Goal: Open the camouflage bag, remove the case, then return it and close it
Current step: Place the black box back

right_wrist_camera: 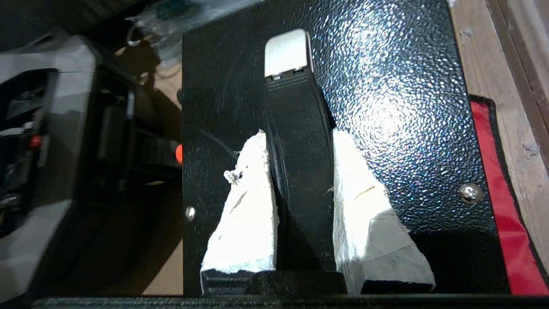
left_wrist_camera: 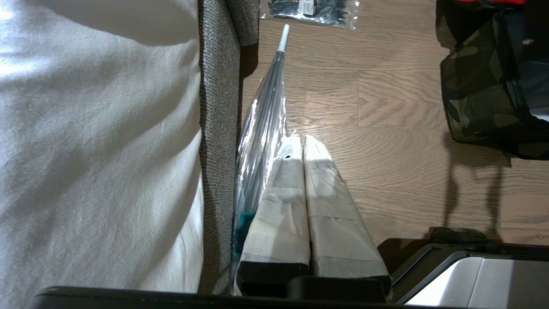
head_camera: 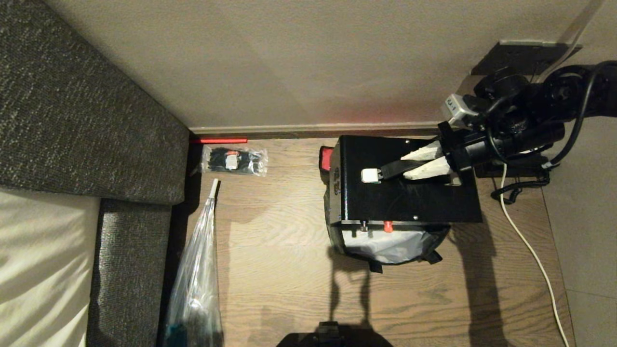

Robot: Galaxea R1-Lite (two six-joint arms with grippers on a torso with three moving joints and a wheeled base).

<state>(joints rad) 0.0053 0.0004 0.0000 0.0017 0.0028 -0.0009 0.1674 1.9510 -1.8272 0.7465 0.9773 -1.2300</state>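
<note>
The black case [head_camera: 409,197] hangs level just over the open camouflage bag [head_camera: 385,246], whose pale grey interior shows below the case's near edge. The bag's red lid lining [head_camera: 327,158] peeks out at the case's left end. My right gripper [head_camera: 409,166] reaches in from the right and is shut on the case's black handle [right_wrist_camera: 296,107], one white padded finger on each side. The case's textured top [right_wrist_camera: 394,107] glints in the right wrist view. The bag's camouflage side [left_wrist_camera: 476,94] shows in the left wrist view. My left gripper [left_wrist_camera: 300,139] is parked high over the floor, shut and empty.
A clear packet of black ties [head_camera: 234,160] lies at the back left by the wall. A long clear plastic umbrella with a white tip [head_camera: 197,270] leans along the grey upholstered bed edge [head_camera: 130,231]. A black desk phone [head_camera: 511,168] and a white cable [head_camera: 525,241] lie right of the bag.
</note>
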